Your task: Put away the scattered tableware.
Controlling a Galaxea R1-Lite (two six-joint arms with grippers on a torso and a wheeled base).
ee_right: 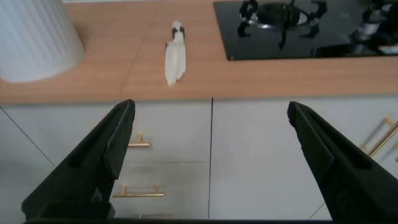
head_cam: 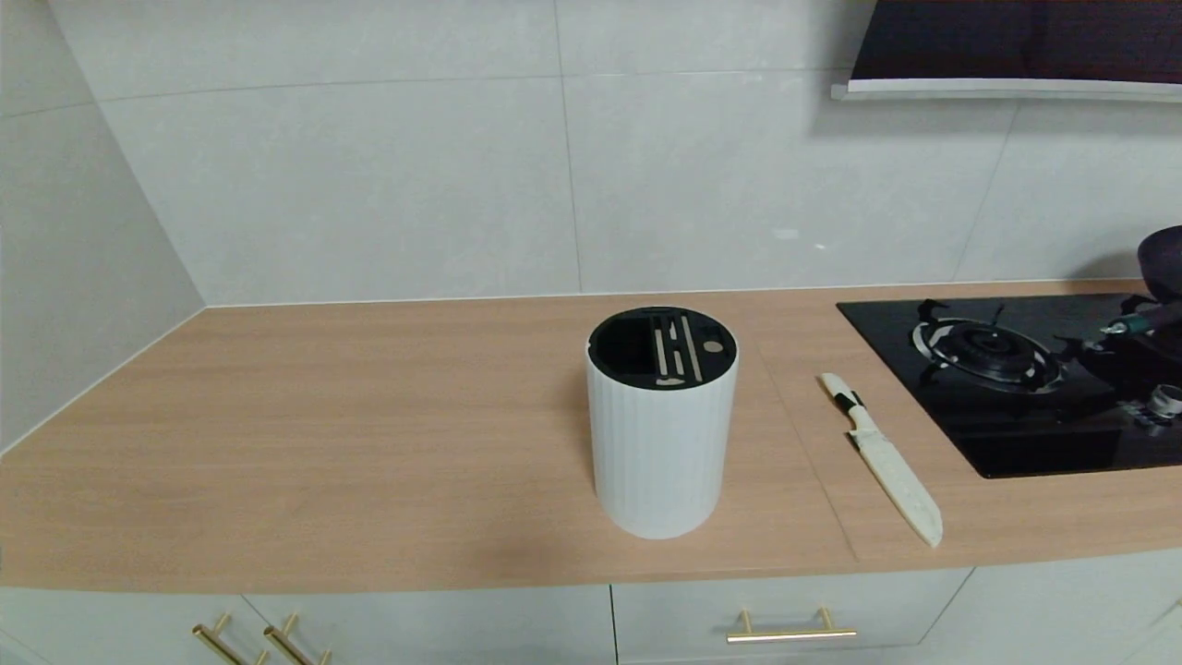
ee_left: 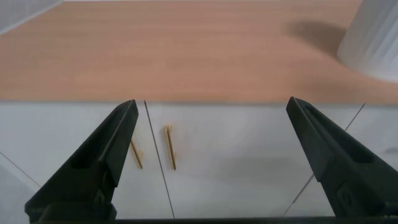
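Note:
A white ribbed cylindrical holder [head_cam: 661, 434] with a black slotted top stands upright in the middle of the wooden counter [head_cam: 369, 443]. To its right a white knife [head_cam: 882, 457] with a black band lies flat, blade toward the counter's front edge. My left gripper [ee_left: 211, 162] is open, held below the counter's front edge before the cabinet doors, with the holder [ee_left: 373, 37] off to one side. My right gripper [ee_right: 211, 162] is open too, in front of the cabinets, with the knife [ee_right: 175, 55] and holder [ee_right: 34, 37] on the counter beyond it.
A black gas hob [head_cam: 1025, 379] is set into the counter at the right, with a dark pot [head_cam: 1163, 259] at its far edge. White cabinets with gold handles [head_cam: 790, 630] run below the counter. A tiled wall stands behind and to the left.

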